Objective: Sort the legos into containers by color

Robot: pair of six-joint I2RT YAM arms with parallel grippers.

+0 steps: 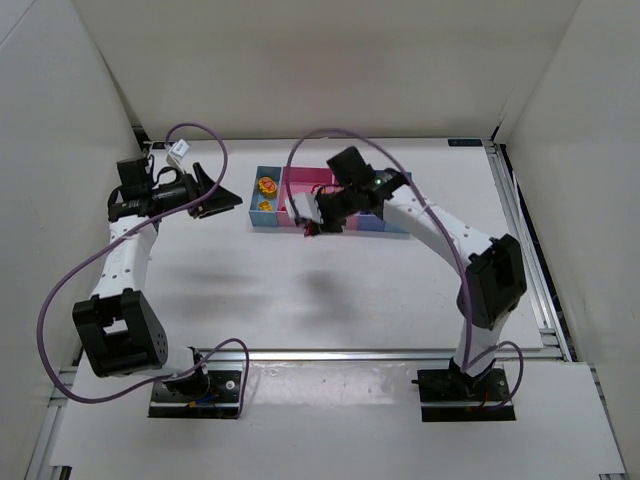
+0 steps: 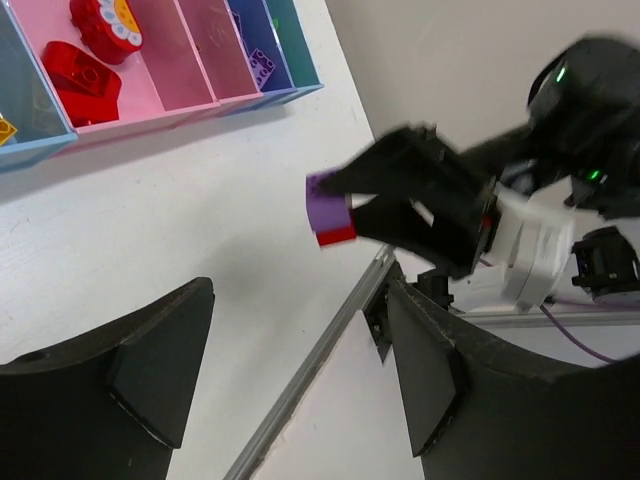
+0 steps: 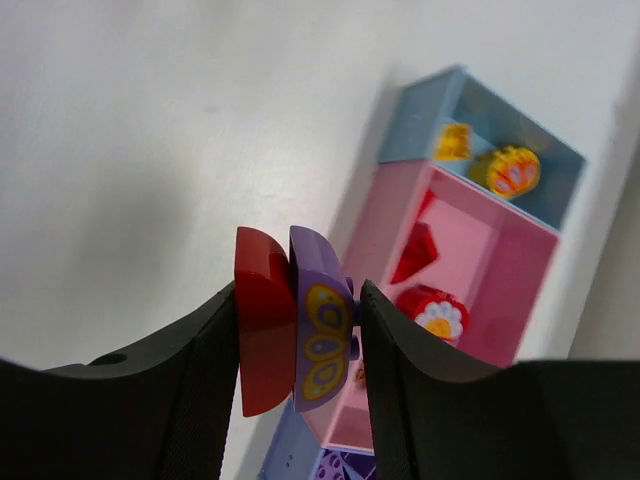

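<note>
Right fingers (image 3: 190, 400) around red and purple legos (image 3: 290, 320), arm (image 1: 440, 235) over containers (image 3: 420, 115)

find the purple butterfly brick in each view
top external: in the right claw, before the pink bin, too small to make out
left wrist: centre, purple butterfly brick above the red brick
right wrist: bottom centre, pinched beside the red brick
shared landmark: the pink bin

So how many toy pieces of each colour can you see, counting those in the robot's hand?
Red pieces: 3, two in the pink bin, one in the right hand.
Purple pieces: at least 3, one in the right hand, at least two in the blue bin.
Yellow-orange pieces: 2, both in the light blue bin.
Total: at least 8 that show.
</note>
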